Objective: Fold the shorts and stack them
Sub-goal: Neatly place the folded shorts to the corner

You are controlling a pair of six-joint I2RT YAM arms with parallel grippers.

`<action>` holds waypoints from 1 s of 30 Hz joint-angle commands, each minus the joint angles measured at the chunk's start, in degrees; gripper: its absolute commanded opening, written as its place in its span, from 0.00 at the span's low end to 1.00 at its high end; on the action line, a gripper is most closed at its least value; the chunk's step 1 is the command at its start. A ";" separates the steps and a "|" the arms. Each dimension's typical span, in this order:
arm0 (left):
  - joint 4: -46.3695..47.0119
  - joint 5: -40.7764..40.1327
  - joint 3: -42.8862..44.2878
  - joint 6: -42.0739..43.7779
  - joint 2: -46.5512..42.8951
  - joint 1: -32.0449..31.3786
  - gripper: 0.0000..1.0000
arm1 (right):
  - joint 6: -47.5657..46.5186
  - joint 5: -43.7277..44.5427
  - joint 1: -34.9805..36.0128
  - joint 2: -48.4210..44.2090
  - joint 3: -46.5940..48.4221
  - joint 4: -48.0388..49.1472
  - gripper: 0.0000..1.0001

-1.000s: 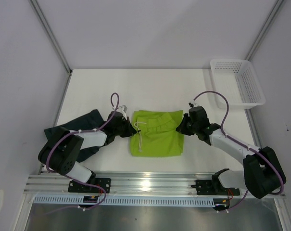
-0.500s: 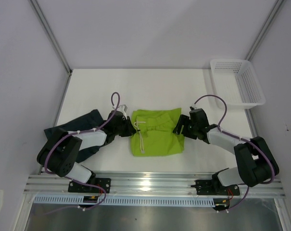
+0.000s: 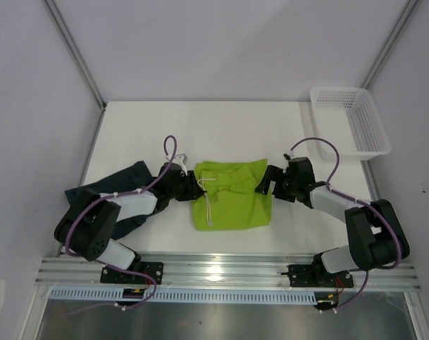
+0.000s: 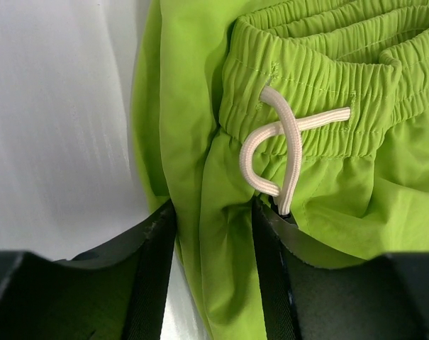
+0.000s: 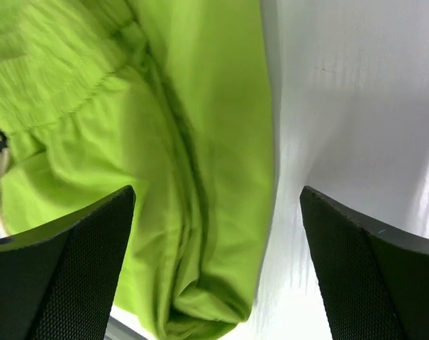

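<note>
**Lime green shorts folded on the desk, one robot arm at each side**

The lime green shorts (image 3: 232,198) lie near the middle of a white desk (image 3: 235,131), folded into a rough square. Their gathered waistband (image 4: 320,71) is at the far edge, and a white drawstring (image 4: 285,127) trails across the left part of the fabric.

Nearest the viewer, a metal rail (image 3: 221,268) runs along the desk's near edge and carries the bases of both arms. Each arm reaches inward and lies low over the desk.

To the left, the dark shorts (image 3: 129,174) lie spread and unfolded near the left edge of the desk. They are partly under the left arm and do not touch the green pair.

The left gripper (image 4: 213,212) is at the green shorts' left edge, close to the waistband. Its jaws stand partly apart, with a soft fold of green fabric lying between them. The fold looks loose rather than pinched. The looped drawstring lies just beyond the fingertips.

The right gripper (image 5: 215,195) is at the green shorts' right edge, level with the left one. Its jaws are spread wide and hold nothing. Below them, green fabric shows on the left and bare white desk on the right.

At the far right corner of the desk, a white mesh basket (image 3: 370,124) stands well apart from both pairs of shorts.
</note>
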 commanded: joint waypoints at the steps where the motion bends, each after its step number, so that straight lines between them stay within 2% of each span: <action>1: -0.19 -0.33 1.17 1.11 -0.99 -0.14 0.50 | -1.93 -7.48 -0.82 5.60 -0.33 6.37 0.99; 3: 0.07 -0.06 1.08 1.02 -0.73 -0.05 0.50 | -1.75 -9.58 -0.82 8.85 -0.68 8.14 0.99; 7: 0.33 0.64 1.08 0.76 -0.11 -0.14 0.51 | -1.31 -10.30 0.32 11.24 -1.73 11.58 0.88; 8: 0.60 0.90 0.99 0.67 0.15 -0.14 0.51 | -1.40 -10.04 0.68 11.42 -1.56 11.40 0.79; 9: 0.77 1.16 0.99 0.41 0.59 -0.14 0.51 | -1.49 -9.60 1.03 11.50 -1.47 11.23 0.73; 10: 1.04 1.69 0.90 0.15 0.77 -0.14 0.50 | -1.66 -8.82 1.64 11.51 -1.47 10.53 0.62; 11: 1.73 2.22 0.90 0.06 1.20 -0.22 0.50 | -1.84 -8.11 1.91 11.42 -1.38 10.00 0.57; 15: 3.93 3.45 0.29 -2.05 3.57 -0.66 0.37 | -1.75 -5.65 2.79 9.93 -2.00 8.33 0.31; 17: 6.03 4.50 -0.24 -2.93 5.33 -1.19 0.36 | -1.58 -4.51 3.57 9.14 -2.00 7.45 0.19; 19: 6.57 4.07 -0.33 -3.81 6.39 -2.24 0.26 | -1.23 -3.98 4.19 8.61 -1.91 6.92 0.09; 22: 6.40 3.54 0.37 -3.90 6.40 -2.69 0.03 | -0.61 -2.40 5.60 7.20 -1.12 5.69 0.00; 23: 4.83 3.63 0.81 -3.72 6.13 -2.69 0.00 | -0.35 -1.87 6.12 5.89 -0.95 5.34 0.00; 26: -0.34 2.23 3.44 -2.58 2.99 -2.69 0.00 | 0.88 0.85 8.49 3.60 0.11 3.67 0.00; 28: -4.91 -1.54 4.76 -1.18 0.60 -2.69 0.00 | 2.29 3.49 10.43 1.40 1.59 2.09 0.00; 30: -14.57 -5.14 8.36 0.14 -2.74 -2.60 0.00 | 2.99 3.85 11.57 0.00 2.83 0.68 0.00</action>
